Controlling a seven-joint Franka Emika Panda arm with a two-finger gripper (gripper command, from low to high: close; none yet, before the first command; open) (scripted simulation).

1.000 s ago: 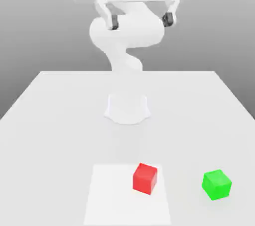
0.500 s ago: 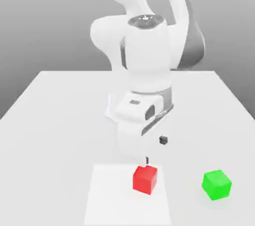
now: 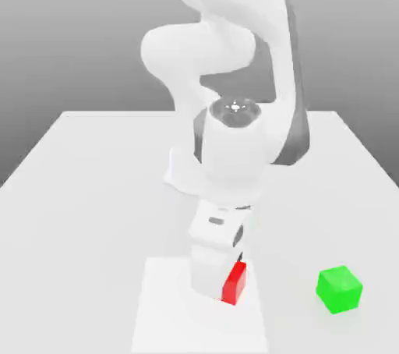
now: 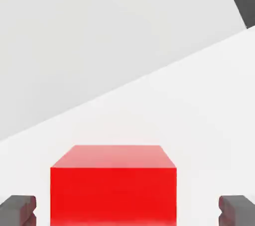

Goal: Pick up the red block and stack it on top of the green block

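The red block [image 3: 236,283] rests on a white square mat [image 3: 164,309] near the table's front, mostly hidden behind my lowered hand. My gripper [image 3: 221,281] is down around it. In the hand view the red block [image 4: 113,185] sits between the two dark fingertips [image 4: 18,209], with a gap on each side, so the gripper [image 4: 127,211] is open and not touching it. The green block [image 3: 340,289] stands alone on the table toward the exterior view's right, about a hand's width from the red one.
The white table [image 3: 78,189] stretches wide around the mat. The arm's base [image 3: 181,173] stands at the middle back, and the arm bends forward over the table's centre.
The arm swung down from high above the table. Its hand dropped over the red block, and the fingers now straddle it. Neither block has moved.
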